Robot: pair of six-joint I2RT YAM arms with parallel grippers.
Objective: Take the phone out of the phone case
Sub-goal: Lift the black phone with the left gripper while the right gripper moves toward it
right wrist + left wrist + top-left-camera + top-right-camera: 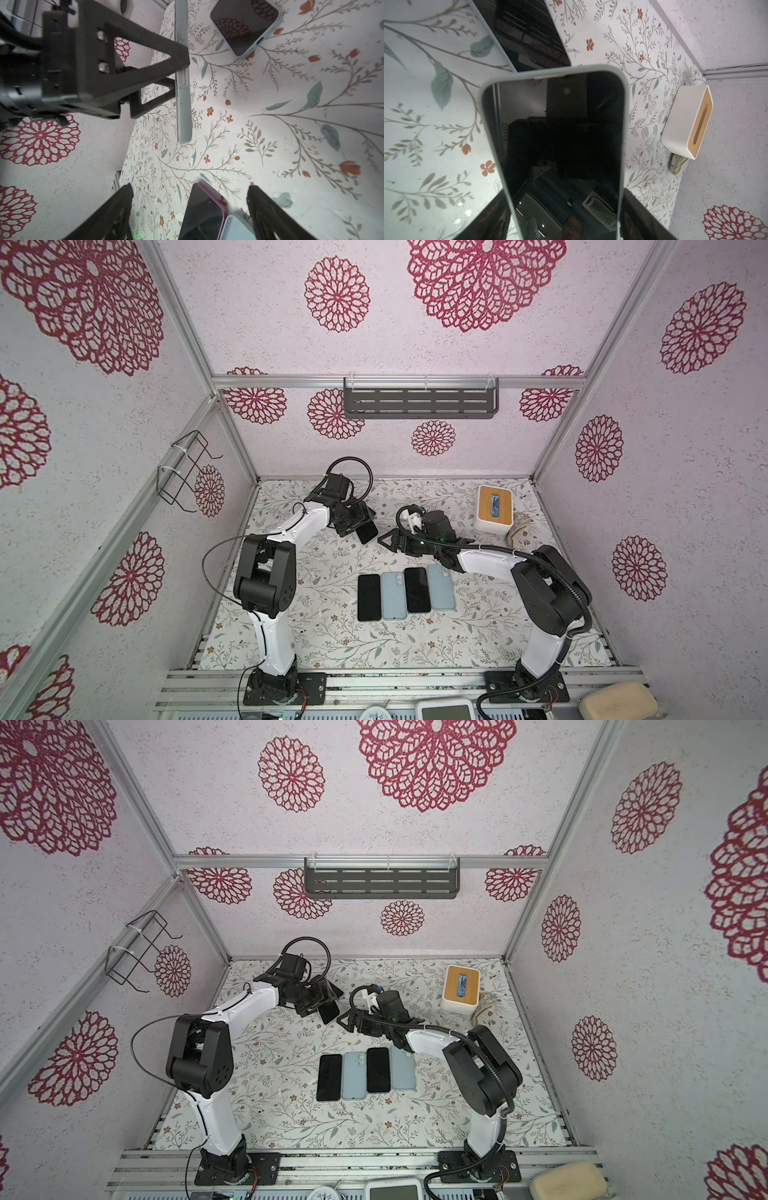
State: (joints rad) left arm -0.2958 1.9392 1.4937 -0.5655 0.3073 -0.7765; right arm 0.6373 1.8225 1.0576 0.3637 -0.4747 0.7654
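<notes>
— Phone [366, 532]?
— Lifted off the table [332, 639], middle of both top views, pinched across its long edges by left claw [357, 523]. Screen facing up, not yet out of case [550, 71].
— Right claw [384, 541]?
— Spread wide, nothing between the fingers [122, 207]. Moving just right of the phone in the top views, tips aimed left at it, near but apart.
— Long axis?
— Slanted upper left to lower right in the top views, free end toward right claw. Edge-on in the right wrist view, running top to bottom, upper middle of frame, ahead of the open fingers.
— Nearer arm?
— Right, and the only free one.
— Next move, then?
— Likely a short reach left onto that free end, then closing on it to take the phone over as left lets go. Approach along the axis, not across.
— Risk?
— Twisting the phone in left's pinch; firmness impossible to judge from here.
</notes>
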